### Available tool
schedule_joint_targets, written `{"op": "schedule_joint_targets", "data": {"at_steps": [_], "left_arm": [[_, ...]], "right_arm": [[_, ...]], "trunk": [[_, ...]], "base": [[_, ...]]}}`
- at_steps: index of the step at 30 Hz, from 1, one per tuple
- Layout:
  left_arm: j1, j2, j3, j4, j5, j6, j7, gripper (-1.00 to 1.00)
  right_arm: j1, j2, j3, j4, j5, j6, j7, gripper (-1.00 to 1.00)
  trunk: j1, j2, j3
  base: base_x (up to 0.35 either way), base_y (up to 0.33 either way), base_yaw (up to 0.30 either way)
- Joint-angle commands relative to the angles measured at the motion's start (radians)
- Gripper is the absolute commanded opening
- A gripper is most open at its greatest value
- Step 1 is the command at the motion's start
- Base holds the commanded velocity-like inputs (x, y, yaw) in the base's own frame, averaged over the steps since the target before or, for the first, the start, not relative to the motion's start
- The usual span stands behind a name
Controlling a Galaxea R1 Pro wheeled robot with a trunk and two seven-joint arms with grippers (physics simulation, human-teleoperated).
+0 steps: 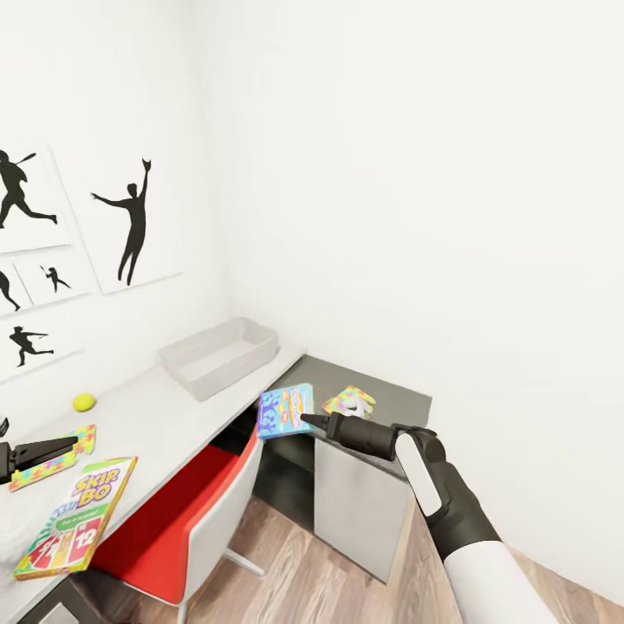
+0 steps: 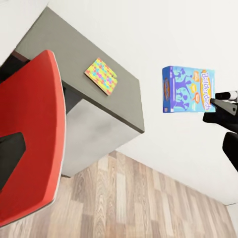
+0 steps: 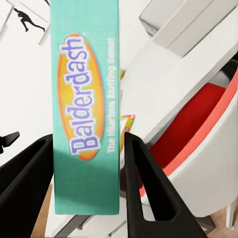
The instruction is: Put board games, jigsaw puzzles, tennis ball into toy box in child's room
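While your right gripper (image 1: 305, 420) clamps the blue Balderdash board game (image 1: 285, 410) above the red chair (image 1: 182, 511), your left gripper's (image 1: 69, 444) state is unclear

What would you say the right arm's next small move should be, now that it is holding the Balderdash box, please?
Probably carry it forward and left until it is above the toy box. The right hand grips the Balderdash box by its edge, in the air off the table's front edge, short of the toy box, which looks empty at the table's far end.
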Motion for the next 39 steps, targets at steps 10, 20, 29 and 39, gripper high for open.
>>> {"op": "schedule_joint_targets", "data": {"at_steps": [10, 20, 29, 39], "left_arm": [[-0.001, -0.008, 0.001, -0.001, -0.001, 0.011, -0.004, 1.0], [-0.001, -0.013, 0.001, -0.002, -0.002, 0.011, -0.004, 1.0], [-0.001, -0.014, 0.002, -0.002, -0.001, 0.011, -0.004, 1.0], [-0.001, -0.014, 0.0, -0.002, -0.002, 0.011, -0.004, 1.0]], "right_arm": [[-0.001, 0.0, -0.001, -0.001, -0.006, 0.007, 0.004, -1.0], [-0.001, 0.0, -0.001, -0.001, -0.006, 0.008, 0.005, -1.0], [-0.001, 0.0, -0.001, -0.002, -0.007, 0.01, 0.007, -1.0], [-0.001, 0.0, -0.001, -0.009, -0.007, 0.01, 0.006, -1.0]], "trunk": [[0.001, -0.002, -0.002], [0.001, -0.002, -0.002], [0.001, -0.002, -0.002], [0.001, -0.002, -0.002]], "base": [[0.084, -0.045, 0.068], [0.046, -0.001, 0.001], [0.019, 0.0, 0.0], [0.101, -0.11, 0.006]]}}
